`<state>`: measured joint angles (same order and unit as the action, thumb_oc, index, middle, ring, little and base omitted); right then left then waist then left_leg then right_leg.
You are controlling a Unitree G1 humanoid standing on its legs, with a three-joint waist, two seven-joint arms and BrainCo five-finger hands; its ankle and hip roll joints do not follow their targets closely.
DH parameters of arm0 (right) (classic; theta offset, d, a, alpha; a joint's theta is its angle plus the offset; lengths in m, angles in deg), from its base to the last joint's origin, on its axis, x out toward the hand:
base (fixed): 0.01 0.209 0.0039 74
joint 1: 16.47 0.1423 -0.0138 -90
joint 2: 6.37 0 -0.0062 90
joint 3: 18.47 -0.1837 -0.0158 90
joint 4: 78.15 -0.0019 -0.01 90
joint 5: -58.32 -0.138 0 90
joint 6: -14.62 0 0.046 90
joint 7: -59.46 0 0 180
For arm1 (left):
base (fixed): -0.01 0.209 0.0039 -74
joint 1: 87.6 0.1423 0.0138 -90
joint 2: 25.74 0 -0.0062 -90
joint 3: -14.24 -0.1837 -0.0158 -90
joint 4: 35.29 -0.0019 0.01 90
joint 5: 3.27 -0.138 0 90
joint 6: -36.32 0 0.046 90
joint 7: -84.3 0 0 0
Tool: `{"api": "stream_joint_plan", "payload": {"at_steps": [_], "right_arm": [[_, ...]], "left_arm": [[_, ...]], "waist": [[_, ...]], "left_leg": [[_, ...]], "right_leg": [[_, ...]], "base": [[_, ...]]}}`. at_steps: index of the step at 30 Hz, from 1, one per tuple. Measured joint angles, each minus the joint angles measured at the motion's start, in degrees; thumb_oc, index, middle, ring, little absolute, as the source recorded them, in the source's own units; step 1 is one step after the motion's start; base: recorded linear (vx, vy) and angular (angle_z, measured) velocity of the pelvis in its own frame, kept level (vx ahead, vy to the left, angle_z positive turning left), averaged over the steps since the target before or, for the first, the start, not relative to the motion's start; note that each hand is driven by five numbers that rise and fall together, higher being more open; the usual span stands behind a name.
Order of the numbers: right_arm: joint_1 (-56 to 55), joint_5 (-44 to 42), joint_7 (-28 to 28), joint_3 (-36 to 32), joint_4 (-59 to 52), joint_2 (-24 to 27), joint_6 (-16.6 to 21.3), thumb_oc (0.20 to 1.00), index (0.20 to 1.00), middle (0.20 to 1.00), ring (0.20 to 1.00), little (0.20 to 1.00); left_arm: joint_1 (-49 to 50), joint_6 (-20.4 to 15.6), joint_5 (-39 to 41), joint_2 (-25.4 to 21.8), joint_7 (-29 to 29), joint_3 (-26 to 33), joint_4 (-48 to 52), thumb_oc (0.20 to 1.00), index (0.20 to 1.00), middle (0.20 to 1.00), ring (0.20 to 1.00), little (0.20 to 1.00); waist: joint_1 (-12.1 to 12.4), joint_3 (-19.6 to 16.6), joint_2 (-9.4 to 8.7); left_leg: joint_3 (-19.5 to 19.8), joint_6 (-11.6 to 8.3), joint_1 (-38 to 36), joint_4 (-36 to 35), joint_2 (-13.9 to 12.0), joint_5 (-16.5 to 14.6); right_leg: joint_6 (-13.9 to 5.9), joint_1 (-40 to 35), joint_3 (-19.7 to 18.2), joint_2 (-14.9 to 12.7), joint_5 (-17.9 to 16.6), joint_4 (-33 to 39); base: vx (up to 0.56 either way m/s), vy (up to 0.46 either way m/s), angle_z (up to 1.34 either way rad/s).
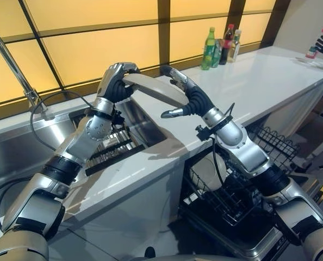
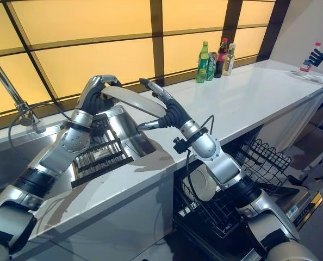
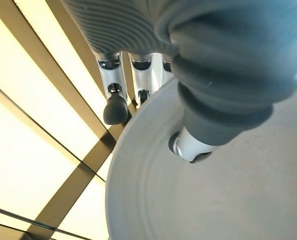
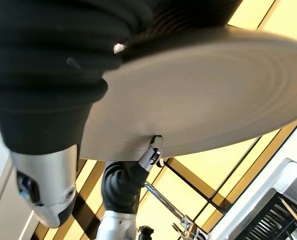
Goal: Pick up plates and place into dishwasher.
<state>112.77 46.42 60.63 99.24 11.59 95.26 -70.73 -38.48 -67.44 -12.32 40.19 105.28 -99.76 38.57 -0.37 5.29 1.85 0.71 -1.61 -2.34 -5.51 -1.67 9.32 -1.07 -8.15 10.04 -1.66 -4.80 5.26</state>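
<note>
A pale grey plate [image 1: 153, 87] hangs tilted in the air over the corner where the sink meets the white counter. My left hand [image 1: 117, 81] is shut on its left rim, fingers curled over the edge and the thumb [image 3: 188, 145] pressed on the plate's face [image 3: 223, 200]. My right hand [image 1: 191, 100] is at the plate's right side. Its straight fingers [image 1: 175, 73] lie along the far rim, and its thumb [image 1: 172, 113] sticks out below, apart from the plate. In the right wrist view the plate [image 4: 213, 90] spreads past the cover, with my left hand [image 4: 121, 190] beyond.
A steel sink [image 1: 145, 128] with a black rack [image 1: 112, 149] lies under the plate, and a faucet [image 1: 14, 65] stands at its left. The open dishwasher's wire rack [image 1: 227, 201] at lower right holds a plate [image 1: 207, 171]. Bottles [image 1: 218, 48] stand at the counter's back.
</note>
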Motion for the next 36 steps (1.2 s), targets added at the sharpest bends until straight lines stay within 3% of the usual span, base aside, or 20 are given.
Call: {"api": "stream_joint_plan", "payload": {"at_steps": [3, 4, 5, 16, 17, 18, 20, 21, 22, 28, 36], "right_arm": [[0.02, 0.03, 0.25, 0.0, 0.78, -0.27, -0.53, 1.0, 1.0, 1.0, 1.0, 1.0], [0.02, 0.12, 0.48, 0.0, 0.92, -0.44, -0.71, 0.887, 0.887, 0.887, 0.887, 0.887], [0.04, 0.47, 0.75, -0.01, 1.06, -0.64, -0.92, 0.2, 0.2, 0.2, 0.2, 0.2], [0.99, 9.09, 7.82, -0.73, 3.82, 0.57, -1.79, 0.2, 0.2, 0.2, 0.2, 0.2], [0.99, 9.56, 7.85, -0.82, 3.82, 1.09, -1.77, 0.2, 0.2, 0.2, 0.2, 0.2], [0.99, 10.06, 7.82, -0.82, 3.82, 1.62, -1.6, 0.2, 0.2, 0.2, 0.2, 0.2], [0.97, 10.82, 7.35, -0.76, 3.81, 2.6, -1.37, 0.2, 0.2, 0.2, 0.2, 0.2], [0.93, 11.21, 7.09, -0.77, 3.81, 2.88, -1.13, 0.2, 0.2, 0.2, 0.2, 0.2], [0.84, 11.25, 7.03, -0.83, 3.81, 3.0, -1.03, 0.2, 0.2, 0.2, 0.2, 0.2], [-4.04, 14.26, 6.96, -5.76, 3.82, 7.38, -0.83, 0.2, 0.2, 0.2, 0.2, 0.2], [-19.41, 19.5, 7.89, -20.02, 3.61, 17.52, -0.16, 0.2, 0.2, 0.2, 0.2, 0.2]], "left_arm": [[0.0, 0.67, 1.21, 0.91, -0.08, 0.0, 0.0, 0.2, 0.2, 0.2, 0.2, 0.2], [0.0, 0.76, 1.45, 1.23, -0.12, 0.0, -0.02, 0.2, 0.2, 0.2, 0.2, 0.2], [0.0, 1.02, 1.76, 1.43, -0.12, 0.01, -0.03, 0.2, 0.2, 0.2, 0.2, 0.2], [1.55, 2.29, 2.12, 2.09, -3.3, 0.03, 1.7, 0.2, 0.2, 0.2, 0.2, 0.2], [2.12, 2.29, 2.29, 2.08, -3.66, 0.04, 2.18, 0.319, 0.319, 0.319, 0.319, 0.319], [2.75, 2.29, 3.01, 2.08, -4.03, 0.04, 2.58, 0.583, 0.583, 0.583, 0.583, 0.583], [3.16, 2.29, 3.22, 2.09, -5.08, 0.05, 2.8, 0.711, 0.711, 0.711, 0.711, 0.711], [3.24, 2.29, 3.31, 2.06, -5.91, 0.29, 3.17, 0.931, 0.931, 0.931, 0.931, 0.931], [3.4, 2.29, 3.46, 1.98, -6.55, 0.59, 3.92, 1.0, 1.0, 1.0, 1.0, 1.0], [5.94, 0.72, 3.73, -0.01, -11.91, 1.05, 10.63, 1.0, 1.0, 1.0, 1.0, 1.0], [19.31, -2.12, 7.81, -4.97, -15.76, 11.94, 14.85, 1.0, 1.0, 1.0, 1.0, 1.0]], "waist": [[0.18, -0.52, -0.39], [0.2, -0.72, -0.54], [0.21, -0.84, -0.67], [0.3, -1.37, -1.09], [0.29, -1.38, -1.08], [0.18, -1.38, -1.08], [0.04, -1.38, -1.08], [-0.11, -1.38, -1.08], [-0.21, -1.38, -1.08], [-0.21, -1.38, -1.09], [-0.42, -0.2, -0.77]], "left_leg": [[0.17, 0.02, -0.04, 0.0, -0.01, 0.02], [0.19, 0.05, -0.07, 0.0, -0.01, 0.04], [0.22, 0.15, -0.12, 0.0, -0.01, 0.12], [0.93, 0.12, -0.35, -0.01, 0.0, 0.18], [0.93, 0.12, -0.3, -0.01, -0.01, 0.18], [0.93, 0.12, -0.29, -0.01, -0.01, 0.18], [0.92, 0.11, -0.27, -0.01, -0.02, 0.18], [0.92, 0.11, -0.28, -0.01, -0.01, 0.18], [0.89, 0.12, -0.3, -0.01, -0.02, 0.18], [0.76, 0.12, -0.22, -0.01, -0.04, 0.16], [-1.07, -0.26, 0.11, -0.01, -0.58, -0.16]], "right_leg": [[0.07, -0.13, 0.11, 0.04, 0.05, 0.01], [0.08, -0.17, 0.12, 0.05, 0.06, 0.02], [0.1, -0.24, 0.14, 0.06, 0.07, 0.01], [0.16, -0.68, 0.55, 0.15, 0.12, 0.02], [0.17, -0.64, 0.57, 0.16, 0.13, 0.02], [0.17, -0.62, 0.57, 0.17, 0.13, 0.01], [0.17, -0.61, 0.58, 0.16, 0.13, 0.01], [0.17, -0.6, 0.58, 0.16, 0.14, 0.02], [0.18, -0.59, 0.55, 0.16, 0.15, 0.02], [0.16, -0.41, 0.38, 0.15, 0.32, 0.01], [0.51, 1.21, -1.61, 0.47, 0.51, 0.19]], "base": [[0.01, -0.002, 0.01], [0.0, 0.0, 0.0], [0.0, 0.0, 0.0], [0.0, -0.001, 0.0], [0.0, 0.0, 0.0], [0.0, 0.0, 0.0], [0.0, 0.0, 0.0], [0.03, -0.026, -0.01], [0.0, 0.0, 0.0], [0.03, -0.026, -0.01], [0.01, -0.038, -0.13]]}}
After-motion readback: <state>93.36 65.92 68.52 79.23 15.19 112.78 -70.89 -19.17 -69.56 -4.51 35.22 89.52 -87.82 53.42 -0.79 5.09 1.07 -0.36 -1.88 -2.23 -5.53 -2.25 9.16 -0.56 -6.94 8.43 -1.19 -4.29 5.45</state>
